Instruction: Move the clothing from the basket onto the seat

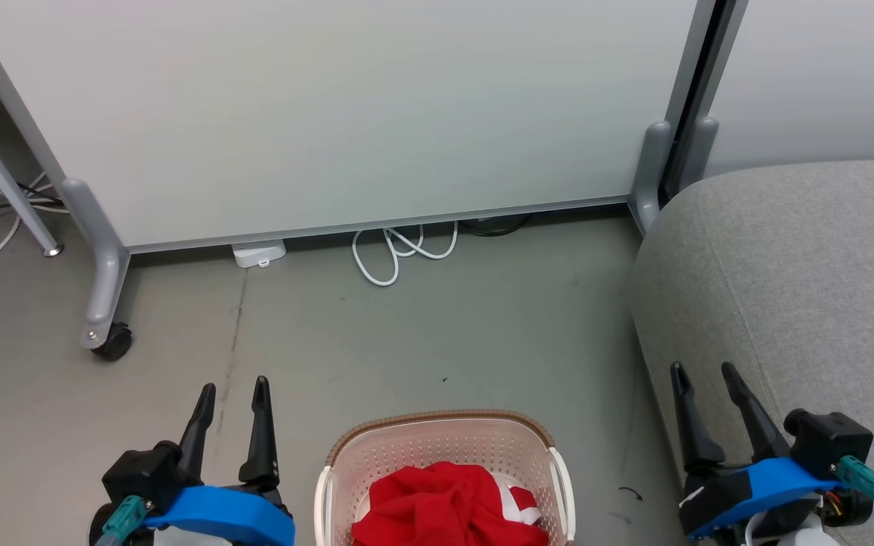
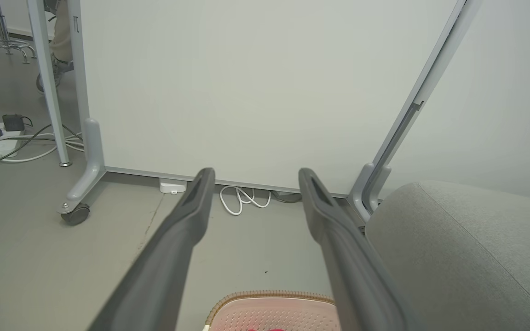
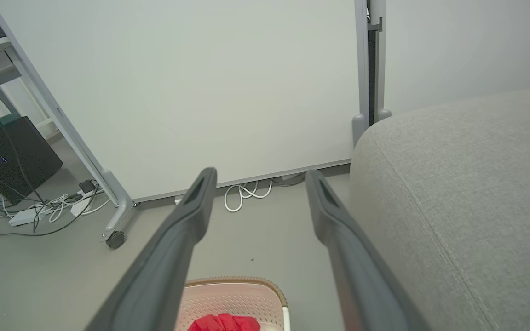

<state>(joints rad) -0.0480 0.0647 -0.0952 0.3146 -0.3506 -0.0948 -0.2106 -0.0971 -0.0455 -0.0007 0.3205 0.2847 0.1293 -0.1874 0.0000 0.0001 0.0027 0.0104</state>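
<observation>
Red clothing [image 1: 437,504] lies heaped in the basket [image 1: 444,418] on the floor [image 1: 407,341], just beside the sofa seat [image 1: 801,288]. Left gripper [image 1: 234,387] and right gripper [image 1: 704,371] flank the basket, fingers spread wide and empty, probably staged for the first pick.

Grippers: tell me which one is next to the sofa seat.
The right gripper, at the head view's lower right against the edge of the grey seat; the left gripper hangs over bare floor beyond the basket.
</observation>
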